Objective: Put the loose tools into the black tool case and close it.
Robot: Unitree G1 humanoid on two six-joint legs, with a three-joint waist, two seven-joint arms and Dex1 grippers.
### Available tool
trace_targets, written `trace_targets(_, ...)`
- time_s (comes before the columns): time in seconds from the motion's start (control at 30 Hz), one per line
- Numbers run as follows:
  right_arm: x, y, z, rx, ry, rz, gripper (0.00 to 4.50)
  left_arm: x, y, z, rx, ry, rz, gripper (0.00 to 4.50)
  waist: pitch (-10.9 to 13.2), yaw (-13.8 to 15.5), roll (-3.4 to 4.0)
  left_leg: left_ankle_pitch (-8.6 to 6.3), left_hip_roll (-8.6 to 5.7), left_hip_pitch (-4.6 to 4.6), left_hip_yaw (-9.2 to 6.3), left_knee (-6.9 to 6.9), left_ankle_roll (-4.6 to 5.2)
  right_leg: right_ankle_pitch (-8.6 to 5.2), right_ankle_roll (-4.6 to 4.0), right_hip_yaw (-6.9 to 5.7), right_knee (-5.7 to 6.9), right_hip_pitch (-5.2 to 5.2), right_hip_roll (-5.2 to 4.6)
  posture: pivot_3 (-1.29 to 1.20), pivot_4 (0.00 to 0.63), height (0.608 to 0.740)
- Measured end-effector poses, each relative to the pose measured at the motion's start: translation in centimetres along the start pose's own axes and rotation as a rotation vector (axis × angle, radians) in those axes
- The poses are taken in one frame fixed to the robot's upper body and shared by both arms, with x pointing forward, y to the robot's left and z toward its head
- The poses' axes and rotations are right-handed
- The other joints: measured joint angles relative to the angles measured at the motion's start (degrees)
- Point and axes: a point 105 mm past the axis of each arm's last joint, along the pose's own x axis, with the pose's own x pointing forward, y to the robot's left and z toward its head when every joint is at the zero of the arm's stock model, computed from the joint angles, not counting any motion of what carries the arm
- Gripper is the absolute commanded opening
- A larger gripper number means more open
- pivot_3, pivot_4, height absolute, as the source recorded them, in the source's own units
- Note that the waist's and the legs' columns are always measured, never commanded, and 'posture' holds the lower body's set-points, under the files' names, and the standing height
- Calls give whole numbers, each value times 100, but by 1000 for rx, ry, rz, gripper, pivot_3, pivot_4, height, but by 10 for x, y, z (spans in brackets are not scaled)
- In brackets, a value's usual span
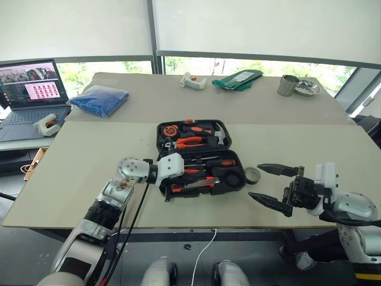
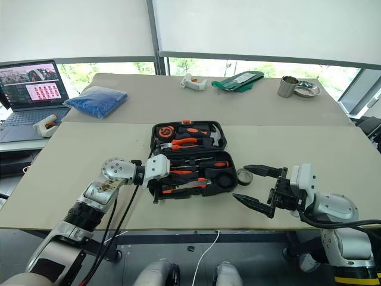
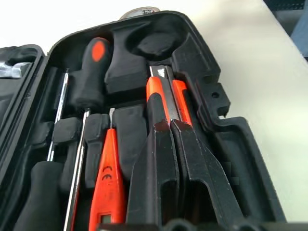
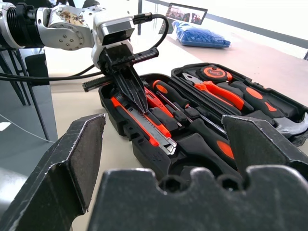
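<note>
Daylit windows with drawn blinds back a long beige worktop point(image 1: 83, 173), and the black tool case point(image 1: 199, 156) lies open near the middle of its near half, lid half toward the far edge and tray half toward the near edge. Both screwdrivers point(image 4: 192, 114) and the tester pen point(image 3: 108, 183) sit in their recesses in the tray half. The utility knife point(image 4: 144, 126) lies in the slot nearest the near edge, and the left gripper point(image 4: 132, 94) is over it with its fingers pressed together, their tips on or just above the knife; they are not wrapped around it.

The step in hand looks like seating the knife. Pressing straight down along its length should do best, so it snaps flat rather than rocking out at one end.

The tape roll point(image 1: 252, 175) rests on the worktop just beside the case's right side, while the round recess point(image 3: 154, 45) at that end of the tray is vacant. The right gripper point(image 1: 272, 186) hovers near the roll with its fingers spread wide and nothing between them. It should straddle the roll squarely before clenching, since a thin ring can skid away.
</note>
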Motion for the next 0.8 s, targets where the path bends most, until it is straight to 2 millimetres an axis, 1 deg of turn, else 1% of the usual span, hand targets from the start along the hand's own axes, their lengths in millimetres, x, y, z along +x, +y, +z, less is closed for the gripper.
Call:
trace_targets(0.27,1,0,0,4,2,-2,4500,3,-2,-5,-107,58,3,112,-27,-10,14,-1,6,17,0,0,-1,-11,16,0,0,13,0,0,150,740)
trace_targets(0.33,1,1,1,4,2,1,4500,4,-4,-11,-147,91,12,112,-39,-12,29,-1,6,19,0,0,-1,-16,16,1,-1,14,0,0,150,740)
trace_targets(0.37,1,1,0,9,5,1,4500,5,-4,-11,-147,97,17,112,-42,-13,30,-1,6,21,0,-1,-1,-16,16,1,-1,15,0,0,150,740)
trace_targets(0.53,1,2,0,21,11,4,4500,11,-6,-14,-181,89,45,112,-86,15,59,-1,3,23,0,-1,-1,-29,4,0,-5,17,-9,0,150,740)
trace_targets(0.63,-2,5,-5,38,22,-2,4500,11,-7,-15,-180,49,67,112,-101,28,60,-16,2,23,2,-1,-24,-39,-7,0,-5,17,-14,0,150,740)
trace_targets(0.7,-6,5,-7,47,31,-24,4500,9,-6,-13,-216,-39,101,615,-102,38,63,-13,2,17,3,-1,-17,-37,-9,1,-4,11,-18,0,150,740)
trace_targets(0.73,-12,5,-9,49,41,-43,4500,8,-6,-10,-225,-86,115,780,-101,54,61,-9,2,10,2,-1,-10,-31,-19,-3,-5,6,-18,0,150,740)
trace_targets(0.8,-21,4,-12,49,63,-74,4500,2,-5,-9,-222,-132,138,1506,-100,63,60,-4,0,3,3,-1,5,-18,-39,-4,-5,1,-18,0,150,740)
